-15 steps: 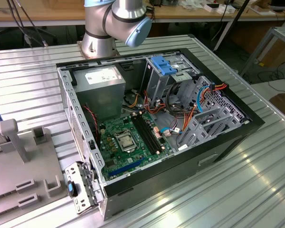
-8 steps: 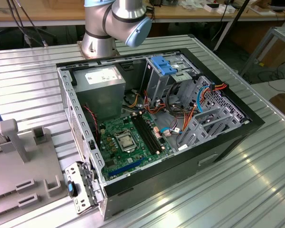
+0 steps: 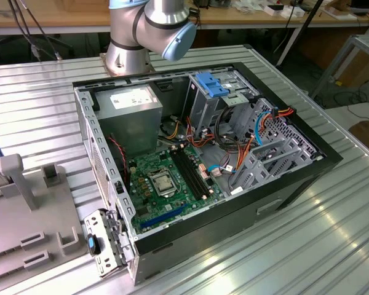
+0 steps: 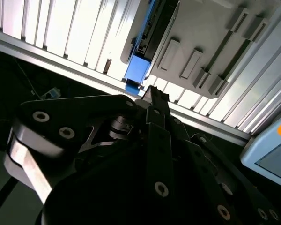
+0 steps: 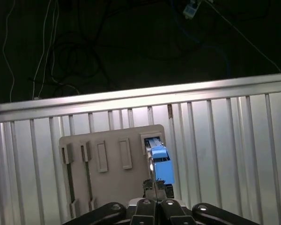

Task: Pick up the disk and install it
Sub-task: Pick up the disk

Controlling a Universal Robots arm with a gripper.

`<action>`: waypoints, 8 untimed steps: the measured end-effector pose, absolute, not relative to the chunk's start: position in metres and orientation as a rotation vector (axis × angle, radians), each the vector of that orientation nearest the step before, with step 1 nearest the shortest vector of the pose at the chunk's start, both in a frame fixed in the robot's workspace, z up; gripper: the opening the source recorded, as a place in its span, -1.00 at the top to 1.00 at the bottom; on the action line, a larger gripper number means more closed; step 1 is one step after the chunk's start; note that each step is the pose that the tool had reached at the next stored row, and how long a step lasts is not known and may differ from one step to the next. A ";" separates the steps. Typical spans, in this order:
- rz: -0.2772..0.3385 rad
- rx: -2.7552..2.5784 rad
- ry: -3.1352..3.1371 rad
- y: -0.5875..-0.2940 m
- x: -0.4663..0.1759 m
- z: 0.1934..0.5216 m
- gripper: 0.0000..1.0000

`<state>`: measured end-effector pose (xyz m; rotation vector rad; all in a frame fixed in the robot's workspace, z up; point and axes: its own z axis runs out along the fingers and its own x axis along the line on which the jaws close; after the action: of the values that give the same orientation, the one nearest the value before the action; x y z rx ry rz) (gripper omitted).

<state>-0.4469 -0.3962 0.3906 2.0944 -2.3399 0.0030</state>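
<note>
The table (image 3: 332, 233) is ribbed silver metal, striped by parallel grooves. The computer case (image 3: 234, 230) is black outside and bare grey within. It has a green motherboard (image 3: 166, 184), a grey power supply (image 3: 130, 114) with a white label, and a blue drive bracket (image 3: 211, 85). In the first wrist view the disk (image 5: 160, 161) shows bright blue, its holder (image 5: 112, 187) pale grey, the claw (image 5: 155, 186) black.

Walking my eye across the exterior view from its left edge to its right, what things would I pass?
Grey slotted holder → small metal bracket with a blue clip → green circuit board → grey metal drive cage with coloured cables.
</note>
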 end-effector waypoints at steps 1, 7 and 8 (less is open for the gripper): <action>0.004 2.095 -2.341 -0.396 -0.447 0.389 0.79; 0.022 2.095 -2.329 -0.396 -0.446 0.382 0.40; 0.022 2.099 -2.325 -0.396 -0.446 0.381 0.29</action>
<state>-0.4459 -0.3956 0.3805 2.0993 -2.3253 0.0221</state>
